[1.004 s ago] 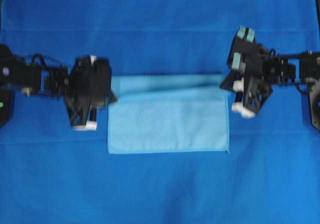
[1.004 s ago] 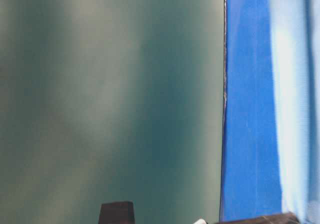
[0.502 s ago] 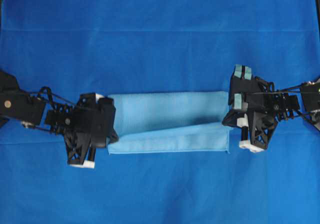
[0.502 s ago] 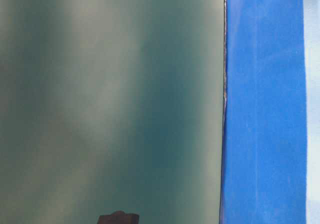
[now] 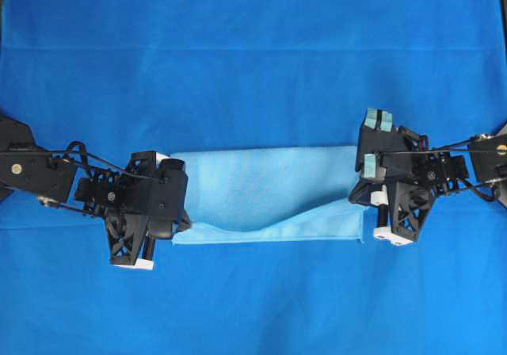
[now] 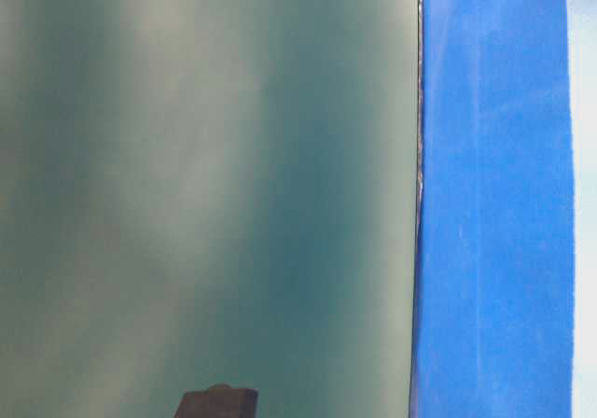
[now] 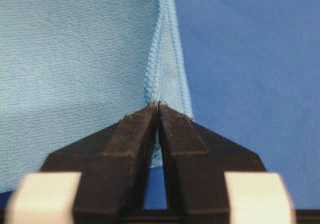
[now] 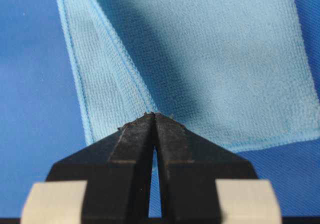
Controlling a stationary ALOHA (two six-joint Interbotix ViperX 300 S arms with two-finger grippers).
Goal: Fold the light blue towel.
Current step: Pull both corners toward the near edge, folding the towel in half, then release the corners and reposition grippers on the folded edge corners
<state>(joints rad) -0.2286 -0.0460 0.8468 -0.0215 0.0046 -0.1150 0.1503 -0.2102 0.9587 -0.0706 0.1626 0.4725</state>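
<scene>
The light blue towel [image 5: 269, 188] lies as a folded strip on the deep blue sheet. Its upper layer sags in the middle near the front edge. At the towel's left front corner, my left gripper [image 5: 179, 222] is low over the sheet. In the left wrist view its jaws [image 7: 158, 105] are pressed together on the stitched hem of the towel [image 7: 75, 59]. My right gripper [image 5: 358, 199] is at the right end. Its jaws [image 8: 154, 115] meet on the hem of the towel [image 8: 225, 59]. The table-level view shows only a pale edge of the towel [image 6: 586, 203].
The royal-blue sheet [image 5: 253, 46] covers the whole table, with faint creases across it. The table-level view is turned sideways and shows a green wall [image 6: 205, 194], the blue sheet [image 6: 494, 203] and a dark object [image 6: 217, 402] at the bottom edge.
Both grippers moved toward the front edge, carrying the towel's far edge over. The towel went from a taller raised shape to a narrow folded strip.
</scene>
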